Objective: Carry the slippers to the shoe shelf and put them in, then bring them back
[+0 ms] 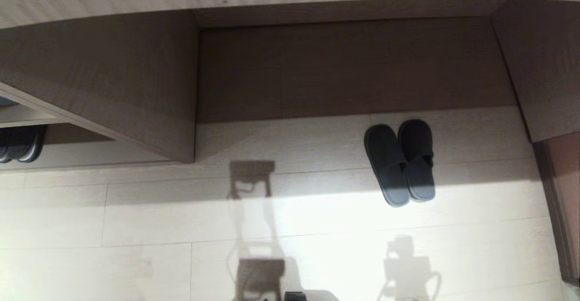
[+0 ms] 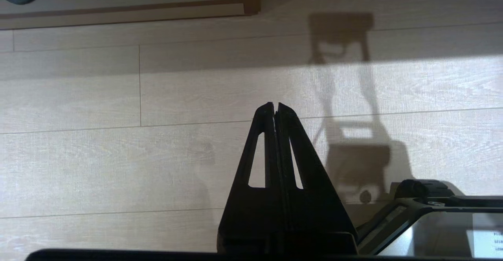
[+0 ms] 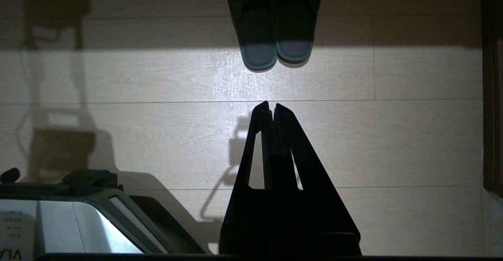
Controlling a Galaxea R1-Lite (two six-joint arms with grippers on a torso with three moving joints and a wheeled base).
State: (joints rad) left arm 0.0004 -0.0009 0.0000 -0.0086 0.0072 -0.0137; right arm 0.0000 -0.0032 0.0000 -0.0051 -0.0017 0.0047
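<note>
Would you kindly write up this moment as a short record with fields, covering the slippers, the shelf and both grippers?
slippers: pair side by side on the floor, at the front edge of the recess, toes toward it
shoe shelf: compartments at far left, shoes already inside
second pair: dark shoes in the compartment far left
left gripper: shut, empty, over bare floor
right gripper: shut, empty, short of the slippers
task stage: slippers not yet picked up

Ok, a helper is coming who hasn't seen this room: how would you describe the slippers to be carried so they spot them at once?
Find the wide open recess under the counter, to the right of the pale wood shoe shelf. On the floor at its right front lie the slippers, side by side, toes toward the recess. They are slate grey-blue all over and lie in the open, unlike the darker pair tucked under the far left compartment.
</note>
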